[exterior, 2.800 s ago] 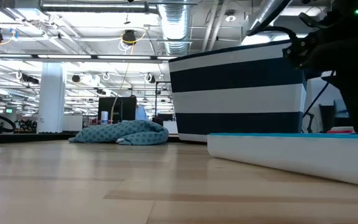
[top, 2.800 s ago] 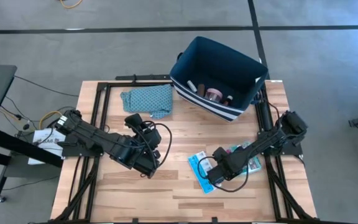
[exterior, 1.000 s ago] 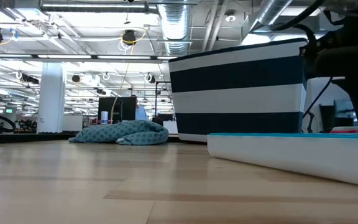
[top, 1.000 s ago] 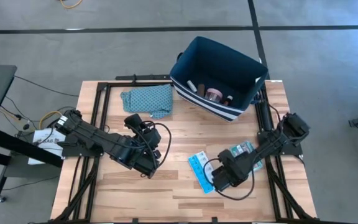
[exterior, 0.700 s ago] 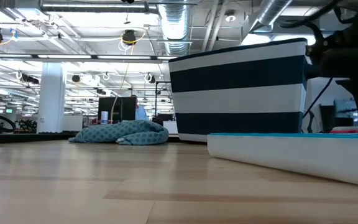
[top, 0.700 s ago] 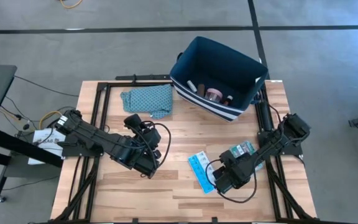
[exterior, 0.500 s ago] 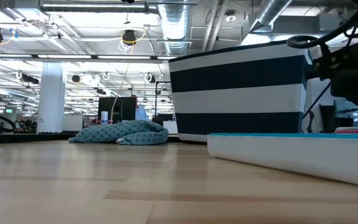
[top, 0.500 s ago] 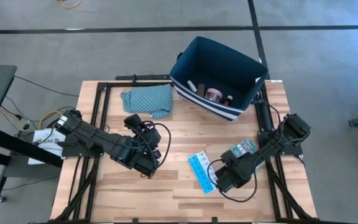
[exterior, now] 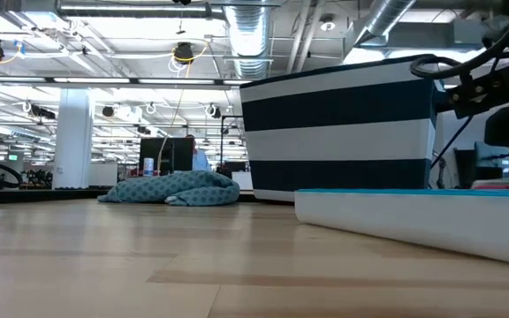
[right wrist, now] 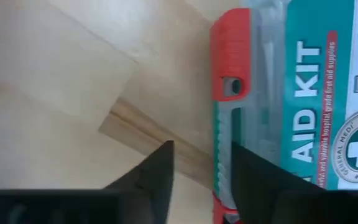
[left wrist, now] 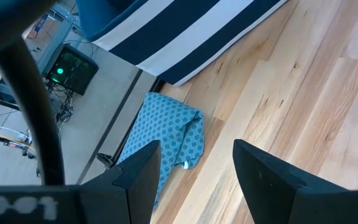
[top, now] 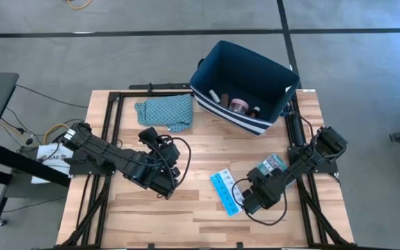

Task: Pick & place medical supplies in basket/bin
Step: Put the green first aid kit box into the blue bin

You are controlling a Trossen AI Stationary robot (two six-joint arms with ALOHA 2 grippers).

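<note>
The navy, white-striped bin (top: 245,87) (exterior: 338,132) stands at the table's far right. A pink roll (top: 239,105) and a white piece (top: 214,95) lie in it. The light-blue pill organiser (top: 225,191) (exterior: 414,216) lies flat near the table's middle. Right of it lies the green-red first-aid packet (top: 271,165) (right wrist: 297,93). My right gripper (top: 257,189) (right wrist: 197,162) hangs partly open over the packet's red zipper edge (right wrist: 229,62), with wood showing between the fingers. My left gripper (top: 169,179) (left wrist: 194,168) waits open at the table's left middle.
A teal patterned cloth (top: 165,111) (exterior: 170,188) (left wrist: 166,137) lies bunched at the far left of the table, beside the bin. Bare wood stretches along the near edge and between the two arms. Black frame rails run along both table sides.
My right gripper has sunk closer to the table and shifted slightly toward the right edge, so more of the green-red packet now shows beside it. Its fingers are closing. The left arm has kept still.
</note>
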